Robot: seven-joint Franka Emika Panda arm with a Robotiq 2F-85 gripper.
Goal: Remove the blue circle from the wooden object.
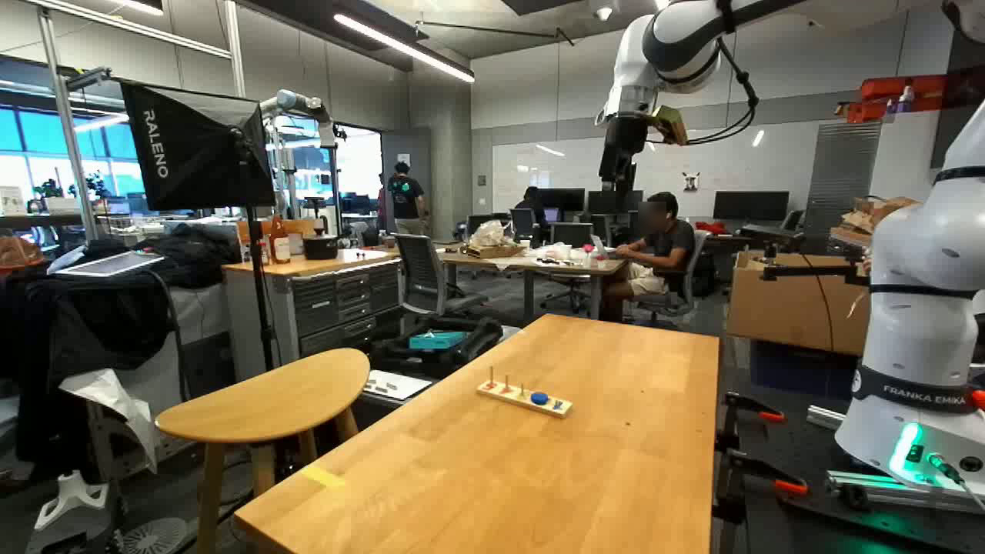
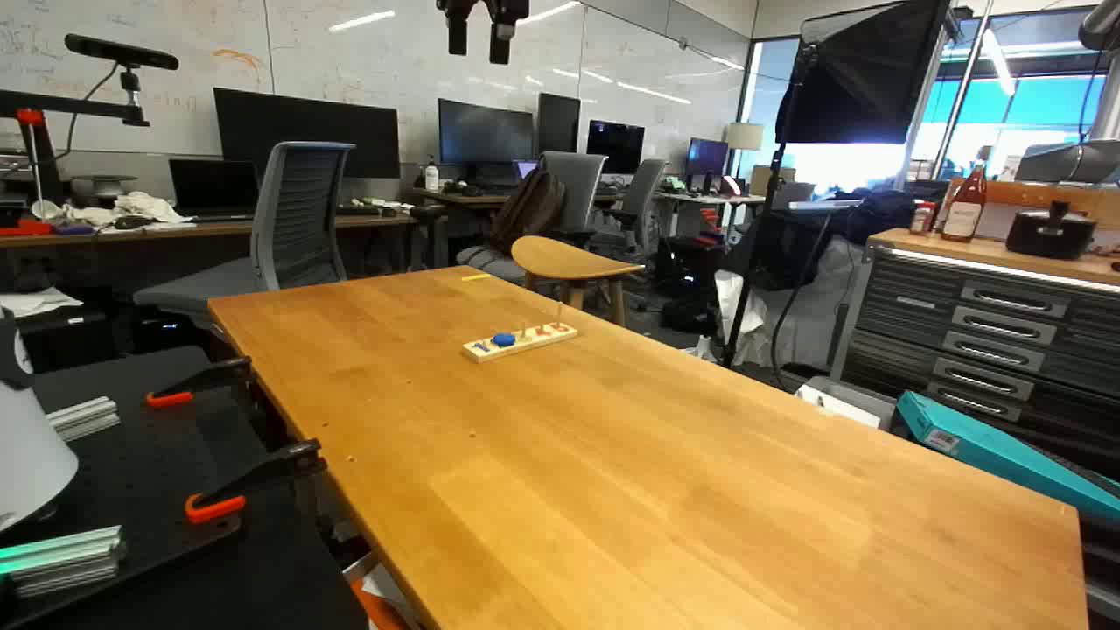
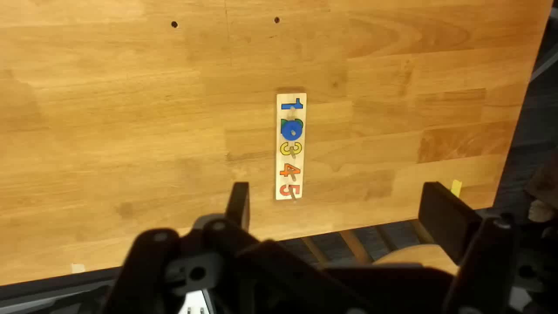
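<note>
The wooden object (image 3: 298, 159) is a narrow pale board lying on the tabletop, with colored printed numerals and several thin upright pegs. It shows in both exterior views (image 1: 519, 402) (image 2: 525, 342). The blue circle (image 3: 287, 131) sits around a peg on the board, over the green numeral 2. It also shows in both exterior views (image 1: 539, 398) (image 2: 503, 339). My gripper (image 3: 338, 187) is open and empty, with its fingers wide apart. In both exterior views the gripper (image 1: 618, 185) (image 2: 479, 56) hangs high above the table, well apart from the board.
The board lies on a large wooden tabletop (image 1: 616, 462). A wooden stool (image 1: 269, 400) stands close beside the table edge. Black clamps with orange parts (image 2: 214, 507) grip the table edge by the robot base (image 1: 908, 400). Yellow tape (image 1: 323, 477) marks the tabletop.
</note>
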